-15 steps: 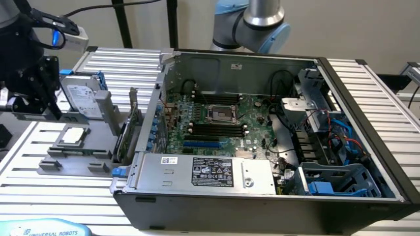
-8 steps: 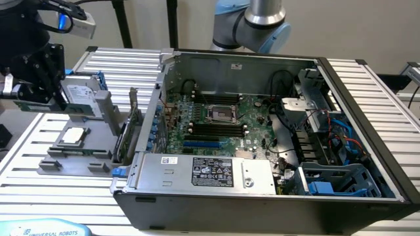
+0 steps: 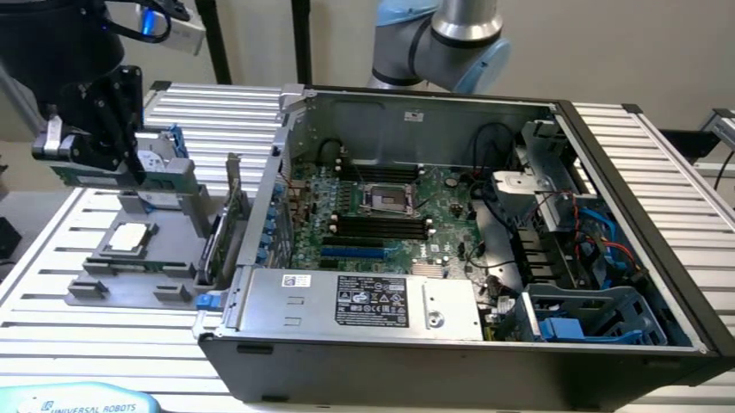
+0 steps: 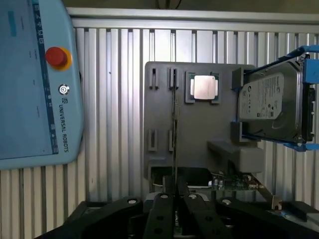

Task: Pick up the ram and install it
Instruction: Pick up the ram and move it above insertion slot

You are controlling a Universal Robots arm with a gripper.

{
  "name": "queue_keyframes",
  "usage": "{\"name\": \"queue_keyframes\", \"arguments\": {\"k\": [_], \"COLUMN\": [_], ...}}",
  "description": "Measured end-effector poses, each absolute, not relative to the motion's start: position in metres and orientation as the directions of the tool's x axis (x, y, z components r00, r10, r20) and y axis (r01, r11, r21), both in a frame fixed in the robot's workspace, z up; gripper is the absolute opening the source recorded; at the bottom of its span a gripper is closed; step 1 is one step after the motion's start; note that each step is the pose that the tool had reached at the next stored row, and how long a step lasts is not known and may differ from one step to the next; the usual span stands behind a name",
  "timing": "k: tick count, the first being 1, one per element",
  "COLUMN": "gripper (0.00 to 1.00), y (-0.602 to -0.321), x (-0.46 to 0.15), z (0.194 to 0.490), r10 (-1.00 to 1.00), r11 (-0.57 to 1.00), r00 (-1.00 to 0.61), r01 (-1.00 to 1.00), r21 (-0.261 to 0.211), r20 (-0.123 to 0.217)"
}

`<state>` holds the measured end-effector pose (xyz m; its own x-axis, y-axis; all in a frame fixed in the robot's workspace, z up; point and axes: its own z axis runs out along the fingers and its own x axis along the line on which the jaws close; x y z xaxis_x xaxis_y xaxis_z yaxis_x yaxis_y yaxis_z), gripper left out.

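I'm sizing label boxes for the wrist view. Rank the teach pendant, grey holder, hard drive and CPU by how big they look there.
1-2. grey holder and teach pendant: they look about alike, and the frame edge cuts off the pendant, so I leave them unranked.
3. hard drive
4. CPU

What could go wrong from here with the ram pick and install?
1. The ram shows edge-on as a thin line, in line with the gripper; a small sideways offset could tilt or jam it.
2. The processor and hard drive sit on the gray fixture close by; a swing could clip them.
3. The memory slots lie deep in the open case near cables; the case wall could catch the arm.
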<state>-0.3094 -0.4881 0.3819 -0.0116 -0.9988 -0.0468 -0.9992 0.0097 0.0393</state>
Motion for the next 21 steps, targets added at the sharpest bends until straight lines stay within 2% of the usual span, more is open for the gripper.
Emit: {"name": "queue_keyframes", "arguments": {"k": [21], "gripper": [0.14], "y": [-0.477], "x": [-0.224], "z": [0.390], "r10": [-0.999], "r11": [0.010], "r00": [-0.012], "r01": [-0.999], "r21": [0.040], "r20": [-0.047]}}
